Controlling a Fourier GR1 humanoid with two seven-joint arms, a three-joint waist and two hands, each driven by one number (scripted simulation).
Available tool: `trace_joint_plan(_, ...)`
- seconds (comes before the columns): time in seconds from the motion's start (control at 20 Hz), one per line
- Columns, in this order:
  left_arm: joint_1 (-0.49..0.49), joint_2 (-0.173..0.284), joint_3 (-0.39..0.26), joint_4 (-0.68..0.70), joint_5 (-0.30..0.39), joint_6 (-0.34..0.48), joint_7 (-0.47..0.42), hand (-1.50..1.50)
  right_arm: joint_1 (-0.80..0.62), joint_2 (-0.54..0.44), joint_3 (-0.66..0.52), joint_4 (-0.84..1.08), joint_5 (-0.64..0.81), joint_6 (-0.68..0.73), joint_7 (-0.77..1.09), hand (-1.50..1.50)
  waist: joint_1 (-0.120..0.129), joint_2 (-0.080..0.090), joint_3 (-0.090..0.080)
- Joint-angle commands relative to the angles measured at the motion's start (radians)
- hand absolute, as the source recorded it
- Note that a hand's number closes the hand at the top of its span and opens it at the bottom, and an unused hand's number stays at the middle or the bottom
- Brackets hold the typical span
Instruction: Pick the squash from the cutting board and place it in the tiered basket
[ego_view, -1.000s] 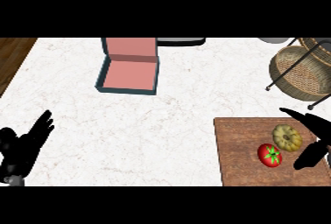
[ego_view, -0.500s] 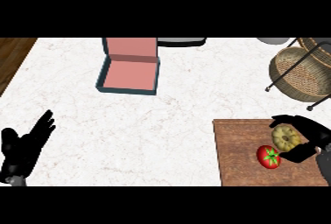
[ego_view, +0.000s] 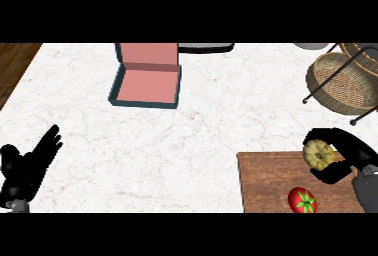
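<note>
The squash (ego_view: 319, 154), a yellow ribbed disc, is held over the far right part of the wooden cutting board (ego_view: 269, 182). My right hand (ego_view: 345, 155) curls round it from the right, fingers over its top and thumb under it. The tiered wicker basket (ego_view: 345, 80) stands on its black wire frame at the counter's far right, beyond the hand. My left hand (ego_view: 26, 170) rests open at the lower left, fingers pointing up.
A red tomato (ego_view: 302, 200) lies on the board near its front edge. An open pink box with a teal rim (ego_view: 146, 75) sits at the back, left of centre. Dark wood floor (ego_view: 15, 65) shows past the counter's left edge.
My right hand closed round the squash and has carried it up and away from the tomato, toward the board's far edge. The left hand has hardly moved.
</note>
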Motion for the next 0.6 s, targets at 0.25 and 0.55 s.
trace_joint_plan(0.25,-0.047,0.0,-0.033,-0.012,-0.006,-0.024,0.017,0.0,-0.292,0.406,0.105,-0.062,0.22,-0.292,0.688,1.5,0.081,0.003,-0.004)
trace_joint_plan(0.55,-0.062,-0.004,-0.04,-0.008,-0.006,-0.026,0.044,0.0,-0.519,0.413,0.26,-0.009,0.356,-0.447,1.109,1.5,0.083,0.005,0.0)
